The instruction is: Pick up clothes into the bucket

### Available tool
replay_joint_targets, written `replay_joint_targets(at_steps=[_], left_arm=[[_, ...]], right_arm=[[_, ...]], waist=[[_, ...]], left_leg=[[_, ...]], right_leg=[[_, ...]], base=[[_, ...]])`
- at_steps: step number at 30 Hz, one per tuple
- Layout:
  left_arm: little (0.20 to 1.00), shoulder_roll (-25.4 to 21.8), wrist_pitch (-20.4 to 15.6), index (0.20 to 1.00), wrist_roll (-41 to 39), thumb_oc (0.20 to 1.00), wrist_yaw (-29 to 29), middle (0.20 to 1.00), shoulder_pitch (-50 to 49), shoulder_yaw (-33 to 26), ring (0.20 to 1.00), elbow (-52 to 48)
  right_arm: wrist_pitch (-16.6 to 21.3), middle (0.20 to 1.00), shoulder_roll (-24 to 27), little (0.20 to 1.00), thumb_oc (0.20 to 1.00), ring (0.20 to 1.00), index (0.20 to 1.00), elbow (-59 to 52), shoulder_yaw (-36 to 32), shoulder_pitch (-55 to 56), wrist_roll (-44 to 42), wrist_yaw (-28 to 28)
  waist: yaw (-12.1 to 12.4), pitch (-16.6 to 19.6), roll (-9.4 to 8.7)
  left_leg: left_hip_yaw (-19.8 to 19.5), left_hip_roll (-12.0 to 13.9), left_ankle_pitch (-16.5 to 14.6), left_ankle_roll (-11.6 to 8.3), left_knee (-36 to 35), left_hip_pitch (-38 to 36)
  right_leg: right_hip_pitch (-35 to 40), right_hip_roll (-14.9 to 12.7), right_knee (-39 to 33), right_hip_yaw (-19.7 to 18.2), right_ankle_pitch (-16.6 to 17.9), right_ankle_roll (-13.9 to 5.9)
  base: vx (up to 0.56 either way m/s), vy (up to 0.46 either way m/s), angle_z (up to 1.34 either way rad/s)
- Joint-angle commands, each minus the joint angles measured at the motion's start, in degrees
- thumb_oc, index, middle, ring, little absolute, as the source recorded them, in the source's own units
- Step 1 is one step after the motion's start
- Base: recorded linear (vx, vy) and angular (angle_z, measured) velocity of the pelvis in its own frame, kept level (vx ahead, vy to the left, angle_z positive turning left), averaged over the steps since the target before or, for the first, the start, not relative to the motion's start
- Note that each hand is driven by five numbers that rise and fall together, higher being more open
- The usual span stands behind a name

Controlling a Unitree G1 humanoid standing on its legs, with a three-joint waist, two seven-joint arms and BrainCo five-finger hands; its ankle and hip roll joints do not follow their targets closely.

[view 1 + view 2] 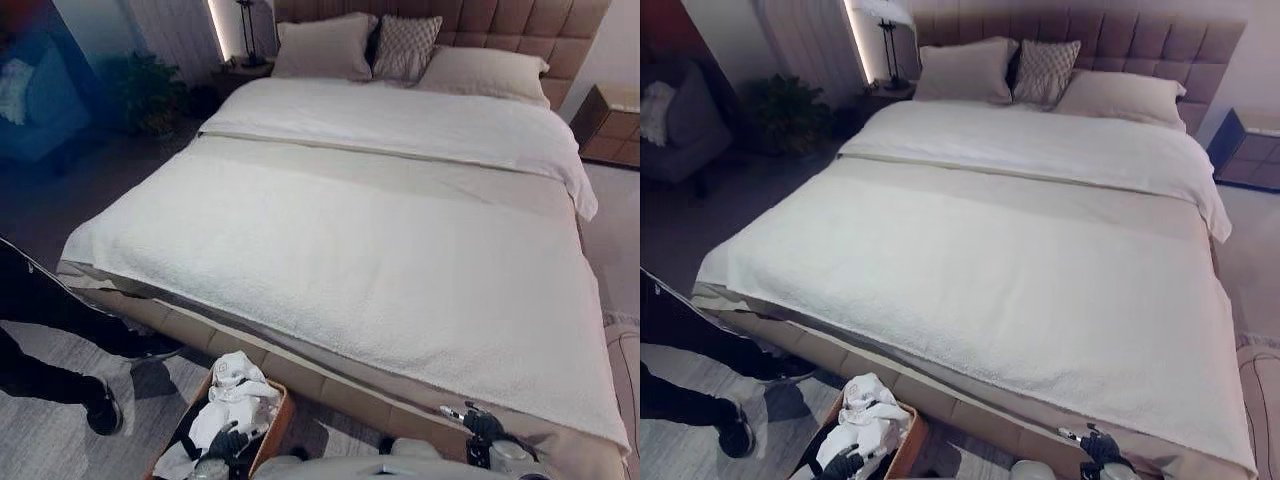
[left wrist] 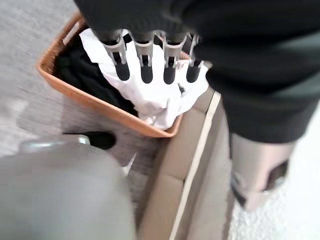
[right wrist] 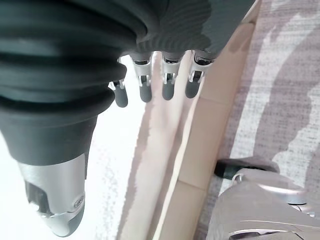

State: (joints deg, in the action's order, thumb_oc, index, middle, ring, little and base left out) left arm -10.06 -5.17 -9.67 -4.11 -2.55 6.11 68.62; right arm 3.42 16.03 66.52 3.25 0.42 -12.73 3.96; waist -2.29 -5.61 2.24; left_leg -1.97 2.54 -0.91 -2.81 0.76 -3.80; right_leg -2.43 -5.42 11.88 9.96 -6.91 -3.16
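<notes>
I am holding my left hand [image 2: 150, 60] directly over the woven basket [image 2: 90, 97], fingers straight and spread, with nothing gripped in them. Just beyond the fingertips, white clothes [image 2: 155, 100] are lying heaped in the basket on top of a dark garment [image 2: 82, 75], and some of the white cloth is spilling over the rim on the side nearest the bed frame [image 2: 192, 165]. I am reading this as the drop-off step: the load is sitting in the bucket and the hand is hanging loose above it.

My right hand [image 3: 155, 85] is hovering off to the other side, over the edge of the bed where the white bedspread [image 1: 350, 260] is meeting the tan frame; its fingers are relaxed and slightly bent, holding nothing.

Looking out from the head camera, I am seeing no loose garment on the bedspread ahead of either hand (only the pillows [image 1: 325, 45] at the far end, well apart from both). A person's legs [image 1: 50, 340] are standing on the floor beyond the basket on my left hand's side.

The next move, as I am judging it, is calling for lifting the left hand clear of the basket, then searching the floor and bed edge for any remaining clothing before reaching. The overhanging white cloth may be wanting a push inward first.
</notes>
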Motion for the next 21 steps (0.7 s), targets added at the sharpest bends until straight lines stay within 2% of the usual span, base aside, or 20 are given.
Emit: replay_joint_targets(at_steps=[1, 6, 21], left_arm=[[1.0, -0.65, -0.05, 1.0, 2.13, 1.0, 0.51, 1.0, 1.66, -0.12, 1.0, -0.5], [1.0, -0.71, -0.06, 1.0, 3.57, 1.0, 0.75, 1.0, 1.61, 0.94, 1.0, -1.28], [1.0, -0.98, -0.16, 1.0, 7.95, 1.0, 0.7, 1.0, 1.64, 3.57, 1.0, -1.57]], right_arm=[[0.11, 1.0, -0.12, 1.0, 1.0, 1.0, 1.0, 0.69, 1.66, -2.65, 1.39, 0.06], [-0.05, 1.0, -1.4, 1.0, 1.0, 1.0, 1.0, 1.31, 1.73, -1.56, 1.5, -0.05], [0.21, 1.0, -1.84, 1.0, 1.0, 1.0, 1.0, 1.21, 3.04, -0.92, 3.12, -0.54]], waist=[[-0.64, -1.11, -3.05], [-0.55, -0.37, -3.62], [-0.94, -0.19, -3.61]], left_leg=[[0.26, -1.77, -0.83, -1.01, 2.21, 1.74], [0.31, -1.83, -1.47, -0.78, 2.12, 0.43], [-0.07, -1.83, -2.14, -0.84, 2.15, -0.5]], right_leg=[[6.78, -1.79, -10.01, 0.62, 4.05, -3.48], [8.69, -1.69, -11.28, 0.52, 3.97, -3.55], [9.9, -1.69, -11.58, -0.16, 3.38, -3.41]], base=[[0.03, -0.01, 0.02], [0.04, -0.009, 0.0], [0.0, 0.0, 0.0]])
